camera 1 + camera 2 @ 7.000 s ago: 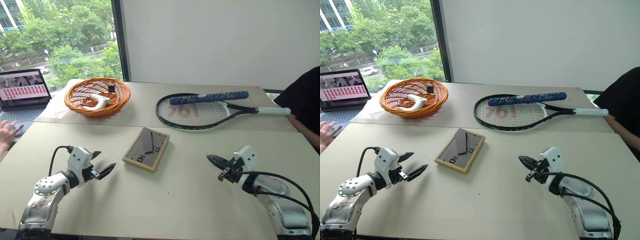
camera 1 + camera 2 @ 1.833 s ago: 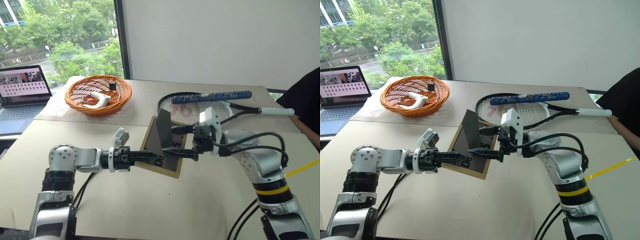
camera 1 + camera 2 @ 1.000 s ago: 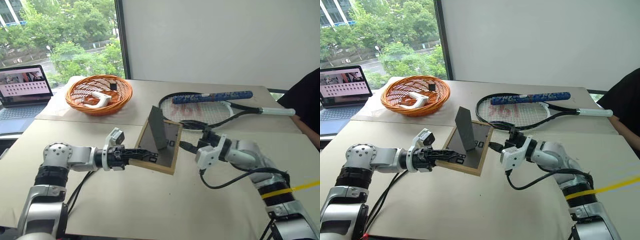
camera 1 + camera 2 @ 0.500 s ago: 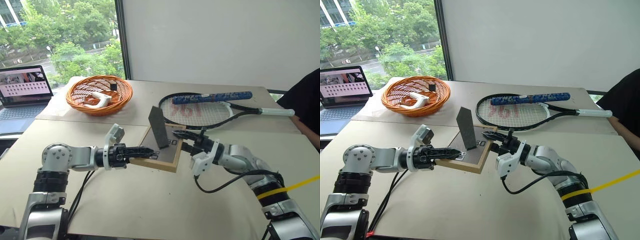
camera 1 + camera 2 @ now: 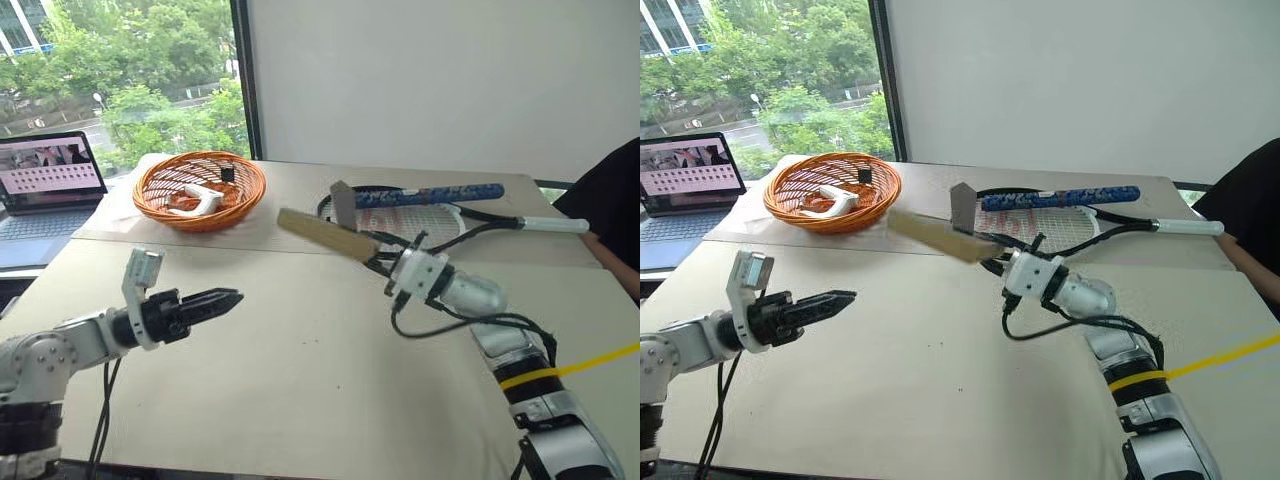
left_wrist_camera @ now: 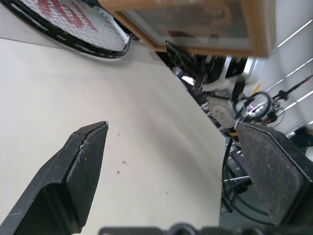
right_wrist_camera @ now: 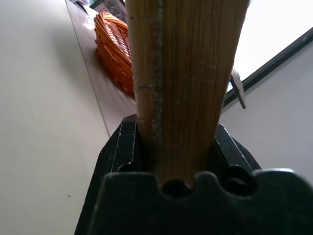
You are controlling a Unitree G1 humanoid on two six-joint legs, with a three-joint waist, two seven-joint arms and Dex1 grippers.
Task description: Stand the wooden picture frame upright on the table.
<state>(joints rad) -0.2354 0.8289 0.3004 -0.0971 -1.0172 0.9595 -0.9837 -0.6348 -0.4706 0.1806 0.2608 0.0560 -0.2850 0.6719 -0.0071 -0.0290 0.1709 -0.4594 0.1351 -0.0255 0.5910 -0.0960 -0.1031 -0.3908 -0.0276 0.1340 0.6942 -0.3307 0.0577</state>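
Surface: beige desk (image 5: 300,380) with a seam between sections; white wall behind it, window with green trees at the robot's far left.
Left claw (image 5: 226,299): nearest, low over the near-left desk, pointing toward the middle; fingers (image 6: 80,166) spread wide with nothing between them; well apart from the frame.
Right claw (image 5: 378,257): over the middle of the desk, pointing left and away; fingers pressed on the edge of the wooden picture frame (image 5: 325,235), one finger on each face, as the right wrist view shows.
Frame position: lifted clear of the desk, held nearly flat and seen edge-on, slanting up to the left from the claw; not resting on anything.
Frame stand: dark grey fold-out stand (image 5: 343,204) sticks up from the upper face.
Frame front: faces down; the left wrist view shows the brownish picture (image 6: 193,19) from below.
Beyond the frame: tennis racket (image 5: 440,215) with a white grip, a blue roll on top, lying flat on the far section.
Far left: orange wicker basket (image 5: 199,190) holding a white object; open laptop (image 5: 48,185) at the desk's left edge.
Far right: a person's dark sleeve (image 5: 605,205) at the desk's edge.
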